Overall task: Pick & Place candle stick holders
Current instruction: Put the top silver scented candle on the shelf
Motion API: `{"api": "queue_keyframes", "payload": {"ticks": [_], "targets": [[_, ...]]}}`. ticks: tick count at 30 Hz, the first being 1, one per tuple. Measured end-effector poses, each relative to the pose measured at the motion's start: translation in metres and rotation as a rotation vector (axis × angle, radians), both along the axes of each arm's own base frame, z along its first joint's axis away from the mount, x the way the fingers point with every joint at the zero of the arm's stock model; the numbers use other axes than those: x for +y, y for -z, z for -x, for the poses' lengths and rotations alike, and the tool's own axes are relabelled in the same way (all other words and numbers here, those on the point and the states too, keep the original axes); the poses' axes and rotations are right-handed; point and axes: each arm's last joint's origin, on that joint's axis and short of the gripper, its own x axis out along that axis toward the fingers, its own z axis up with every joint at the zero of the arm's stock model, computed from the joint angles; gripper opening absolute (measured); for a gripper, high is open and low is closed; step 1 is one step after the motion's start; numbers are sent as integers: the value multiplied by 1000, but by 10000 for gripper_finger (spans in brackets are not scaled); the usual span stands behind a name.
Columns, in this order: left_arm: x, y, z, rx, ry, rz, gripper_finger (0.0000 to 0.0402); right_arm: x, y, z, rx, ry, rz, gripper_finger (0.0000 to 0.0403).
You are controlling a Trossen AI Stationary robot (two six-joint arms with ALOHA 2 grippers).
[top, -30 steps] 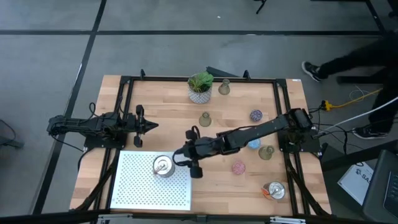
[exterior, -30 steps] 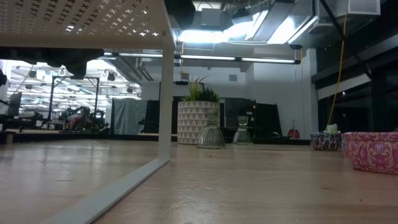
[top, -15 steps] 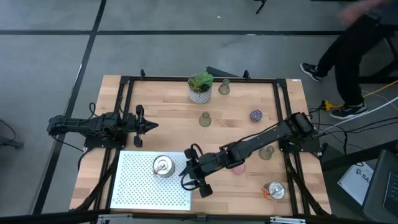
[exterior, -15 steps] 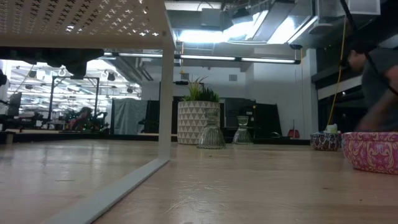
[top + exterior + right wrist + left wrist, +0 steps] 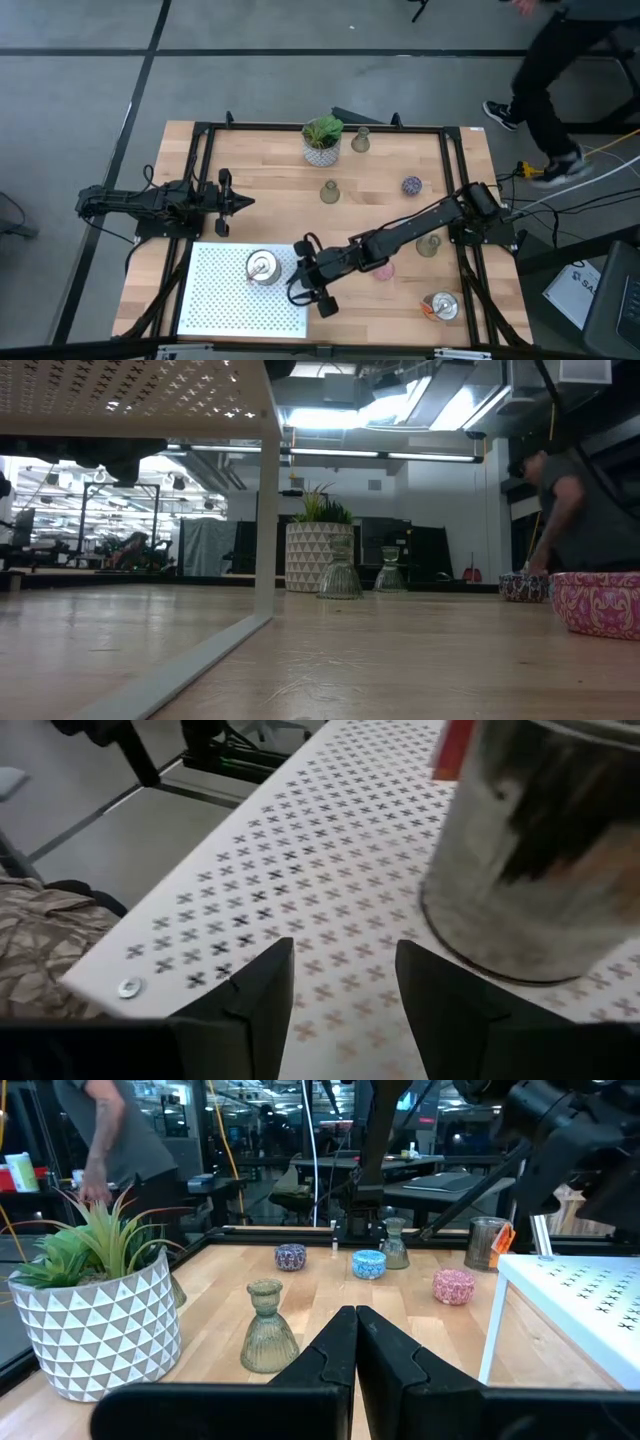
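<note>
A shiny silver holder (image 5: 262, 266) stands upright on a white perforated platform (image 5: 230, 305) at the near left; it also shows in the right wrist view (image 5: 545, 850). My right gripper (image 5: 296, 281) is open and empty just right of it, its fingers (image 5: 255, 990) apart over the platform. My left gripper (image 5: 245, 201) is shut and empty at the left (image 5: 355, 1330). On the wood stand olive-grey holders (image 5: 330, 192) (image 5: 360, 140) (image 5: 428, 245), a purple one (image 5: 412, 185), a pink one (image 5: 383, 268), a blue one (image 5: 368, 1263) and a second silver one (image 5: 440, 306).
A green plant in a white pot (image 5: 322, 140) stands at the far middle. A black frame (image 5: 200, 150) runs round the table. The platform's leg (image 5: 265, 490) stands on the wood. A person (image 5: 560, 70) walks on the floor beyond the table's right.
My right gripper has moved toward the table's near edge along the platform's right side and turned to point past the near side of the silver holder, which stays in place. A person is still moving about beyond the table's right side.
</note>
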Motion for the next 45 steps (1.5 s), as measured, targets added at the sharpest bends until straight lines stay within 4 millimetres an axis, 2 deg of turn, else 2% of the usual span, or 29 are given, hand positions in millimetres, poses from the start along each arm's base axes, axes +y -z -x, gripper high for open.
{"api": "queue_keyframes", "payload": {"ticks": [8, 20, 27, 32, 45], "targets": [[0, 0, 0, 0, 0, 0, 4, 7, -2, 2, -20, -24, -2, 179], [0, 0, 0, 0, 0, 0, 4, -25, -2, -11, -16, 96, -12, 170], [0, 0, 0, 0, 0, 0, 4, -26, -5, -13, -74, 168, 30, 156], [0, 0, 0, 0, 0, 0, 4, -26, 3, -18, -85, 173, 27, 153], [0, 0, 0, -2, 0, 0, 4, -32, 19, -49, -98, 203, 28, 153]]}}
